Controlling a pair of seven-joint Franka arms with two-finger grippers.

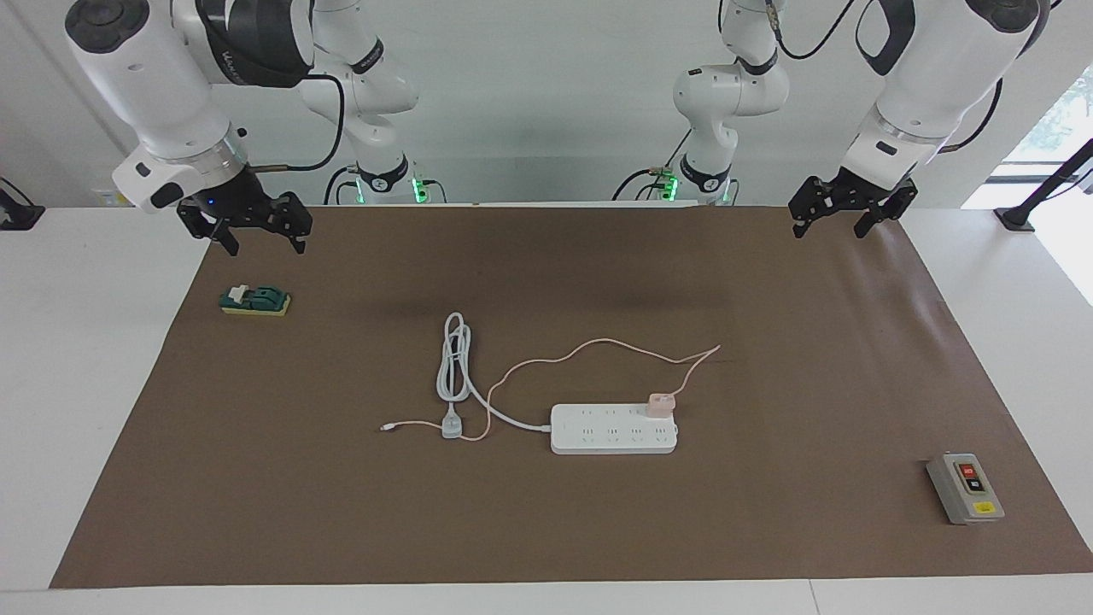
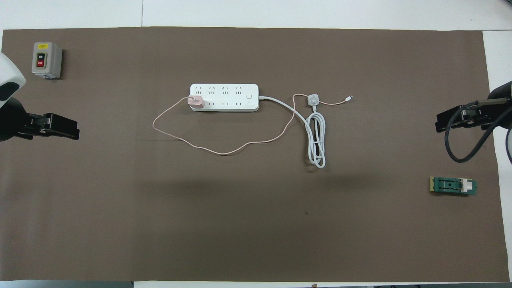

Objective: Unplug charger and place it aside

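The charger (image 1: 661, 404) is seen plugged into the power strip (image 1: 614, 429); both grippers, left (image 1: 850, 218) and right (image 1: 256, 231), are held open over the mat's (image 1: 546, 521) left and right edges.

The charger (image 1: 660, 404) was pale pink, like its thin cable (image 1: 589, 348). The power strip (image 1: 613, 429) and its coiled cord (image 1: 452, 359) were white. The mat (image 1: 546, 530) was plain brown. A grey switch box (image 1: 964, 488) carried red and black buttons.

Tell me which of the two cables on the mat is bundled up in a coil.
The thick white power strip cord, looped into a tight bundle beside the power strip. The thin pink charger cable instead trails loose across the mat.
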